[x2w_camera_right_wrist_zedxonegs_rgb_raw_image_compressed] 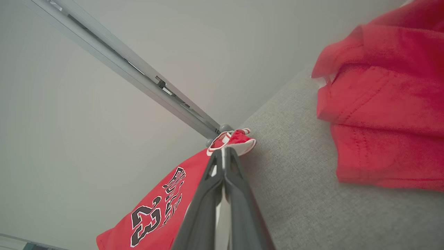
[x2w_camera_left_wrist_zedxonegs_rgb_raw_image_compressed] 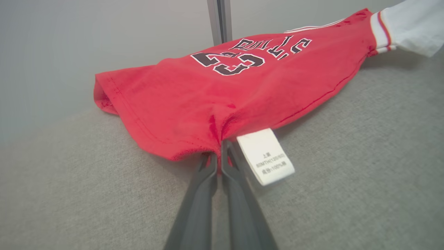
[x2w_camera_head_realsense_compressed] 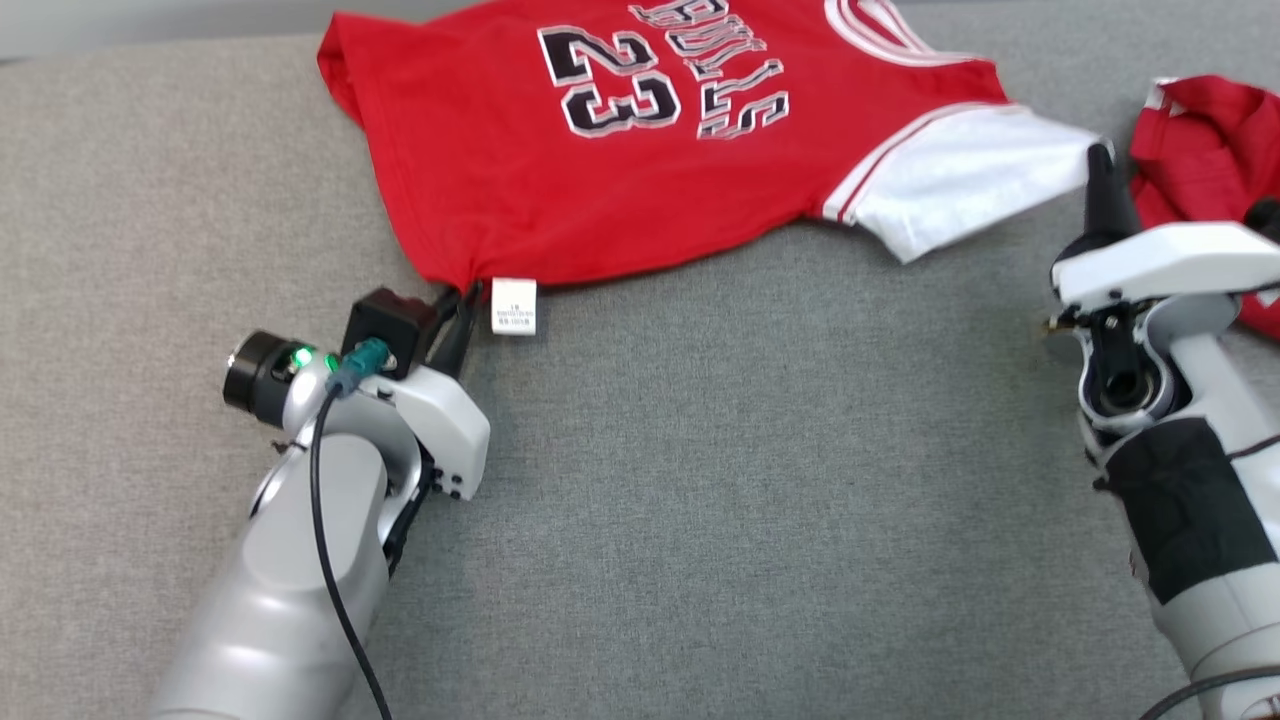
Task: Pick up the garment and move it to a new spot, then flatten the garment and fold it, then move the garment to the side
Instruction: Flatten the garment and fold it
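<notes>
Two arms reach forward; left claw (x2w_camera_left_wrist_zedxonegs_rgb_raw_image_compressed: pixel 219 154) and right claw (x2w_camera_head_realsense_compressed: pixel 1099 160) pinch jersey (x2w_camera_head_realsense_compressed: pixel 620 190).

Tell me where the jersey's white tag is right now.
In the head view the tag sits at the near hem of the jersey, left of centre, just right of the left claw pinching that hem.

Left end effector (x2w_camera_left_wrist_zedxonegs_rgb_raw_image_compressed: pixel 218 156) pinched closed; right end effector (x2w_camera_right_wrist_zedxonegs_rgb_raw_image_compressed: pixel 223 151) apparently likewise, arms forward.

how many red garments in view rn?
2. The number-23 jersey lies spread at the far middle. A bunched red garment sits at the far right, cut off by the head view's edge, so more may lie beyond.
</notes>
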